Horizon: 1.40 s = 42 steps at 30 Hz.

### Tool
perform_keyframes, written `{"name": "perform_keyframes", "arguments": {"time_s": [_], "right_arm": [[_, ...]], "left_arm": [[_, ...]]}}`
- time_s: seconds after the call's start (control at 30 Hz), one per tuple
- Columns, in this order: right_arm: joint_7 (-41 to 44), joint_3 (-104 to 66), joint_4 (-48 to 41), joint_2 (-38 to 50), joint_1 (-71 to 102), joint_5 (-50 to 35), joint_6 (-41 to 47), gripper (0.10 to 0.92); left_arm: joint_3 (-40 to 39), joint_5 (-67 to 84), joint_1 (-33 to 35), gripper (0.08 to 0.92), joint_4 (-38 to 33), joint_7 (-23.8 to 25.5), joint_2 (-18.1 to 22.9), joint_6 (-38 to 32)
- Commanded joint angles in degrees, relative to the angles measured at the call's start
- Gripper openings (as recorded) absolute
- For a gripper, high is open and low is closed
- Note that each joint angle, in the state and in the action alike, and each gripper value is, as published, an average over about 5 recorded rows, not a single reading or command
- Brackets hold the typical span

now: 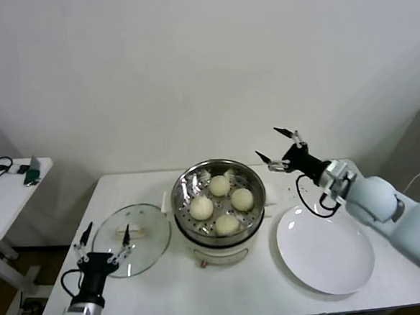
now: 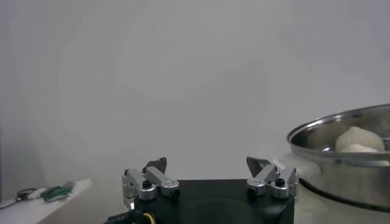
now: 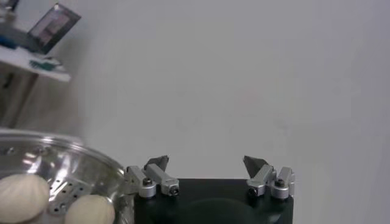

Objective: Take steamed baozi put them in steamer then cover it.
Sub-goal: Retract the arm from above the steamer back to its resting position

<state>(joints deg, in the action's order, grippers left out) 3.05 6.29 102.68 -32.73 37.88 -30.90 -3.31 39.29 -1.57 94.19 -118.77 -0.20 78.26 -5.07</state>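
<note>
1. Even, soft, bright light fills the room; the wall in the head view darkens toward the corners.
2. Soft glare sits on the white plate [image 1: 324,249] and on the steamer [image 1: 219,200] rim at 9 o'clock.
3. Shadows under things on the table [image 1: 169,290] are faint.
4. Both wrist views look hazy, with distant things soft.

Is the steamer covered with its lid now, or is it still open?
Open. The glass lid lies flat on the table beside the steamer, and four baozi show uncovered inside.
</note>
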Motion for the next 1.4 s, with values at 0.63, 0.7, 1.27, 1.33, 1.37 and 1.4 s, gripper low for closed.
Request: {"name": "perform_keyframes", "arguments": {"time_s": [0.63, 0.7, 1.27, 1.33, 1.37, 1.4], "right_arm": [[2.00, -48.29, 6.63, -31.04, 49.49, 10.72, 0.19, 0.823], [2.25, -48.18, 6.35, -31.08, 49.58, 11.01, 0.22, 0.823], [2.04, -46.28, 6.60, -32.65, 49.20, 15.58, 1.02, 0.823], [2.10, -46.42, 6.65, -32.79, 49.40, 15.99, 0.93, 0.823], [2.12, -46.50, 6.67, -32.87, 49.47, 16.12, 0.87, 0.823], [2.13, -46.60, 6.70, -32.96, 49.53, 16.20, 0.79, 0.823]], "left_arm": [[0.07, -77.08, 0.20, 0.823, 5.63, 0.55, 1.06, 4.51], [-1.33, -77.86, -1.54, 0.823, 8.24, -1.22, 0.89, 4.85], [-7.61, -79.40, -15.08, 0.823, 24.53, -4.54, 0.32, 5.62], [-7.54, -79.49, -16.38, 0.823, 25.82, -4.65, 0.33, 5.73], [-7.50, -79.53, -17.04, 0.823, 26.48, -4.66, 0.34, 5.79], [-7.46, -79.59, -17.69, 0.823, 27.07, -4.67, 0.33, 5.81]]}}
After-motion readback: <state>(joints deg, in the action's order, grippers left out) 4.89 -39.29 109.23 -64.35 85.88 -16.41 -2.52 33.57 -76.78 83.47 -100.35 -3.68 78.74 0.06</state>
